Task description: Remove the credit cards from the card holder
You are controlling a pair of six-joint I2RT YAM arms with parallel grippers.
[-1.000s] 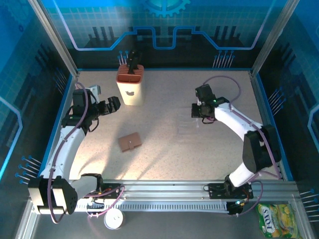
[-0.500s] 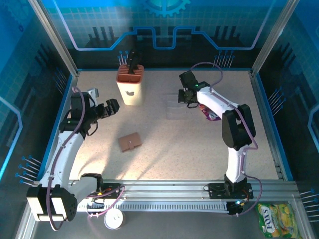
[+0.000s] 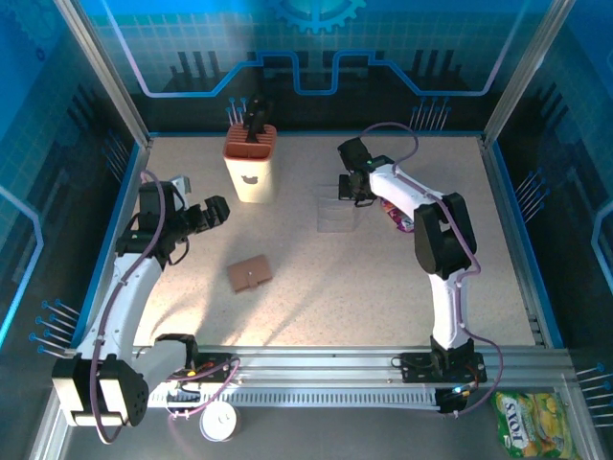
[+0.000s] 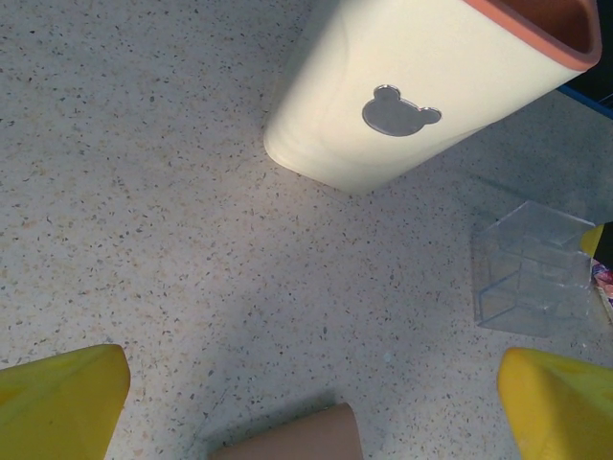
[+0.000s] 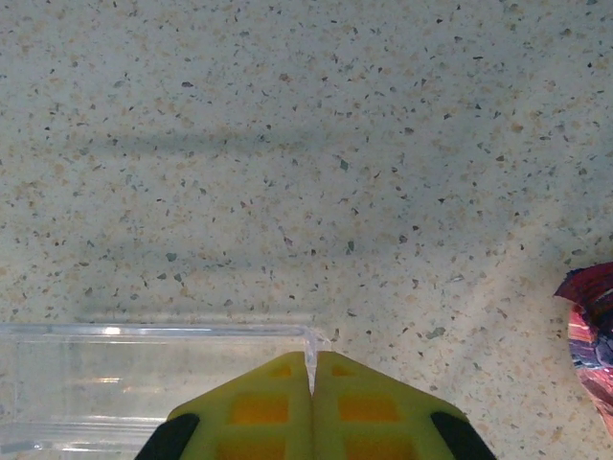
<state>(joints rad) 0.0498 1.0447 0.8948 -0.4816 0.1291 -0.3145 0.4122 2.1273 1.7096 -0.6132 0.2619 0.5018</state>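
The card holder (image 3: 250, 274) lies closed on the speckled table, a flat brown wallet; its top edge shows at the bottom of the left wrist view (image 4: 287, 441). The credit cards are hidden. My left gripper (image 3: 218, 213) hovers up and to the left of the holder, open (image 4: 311, 359), with bare table between its yellow fingers (image 4: 57, 402). My right gripper (image 3: 351, 195) is at the back middle, shut (image 5: 312, 369) on the corner wall of a clear plastic tray (image 5: 144, 374).
The clear tray (image 3: 337, 211) (image 4: 532, 268) rests right of a cream container with a bear mark (image 3: 251, 168) (image 4: 421, 96). A purple snack packet (image 3: 402, 216) (image 5: 594, 326) lies right of the tray. A raised rail runs along the table's near edge (image 3: 335, 359).
My right arm swung left toward the back middle, its elbow folding upright, with the tray at its fingers, uncovering the snack packet. The left gripper shifted slightly nearer.
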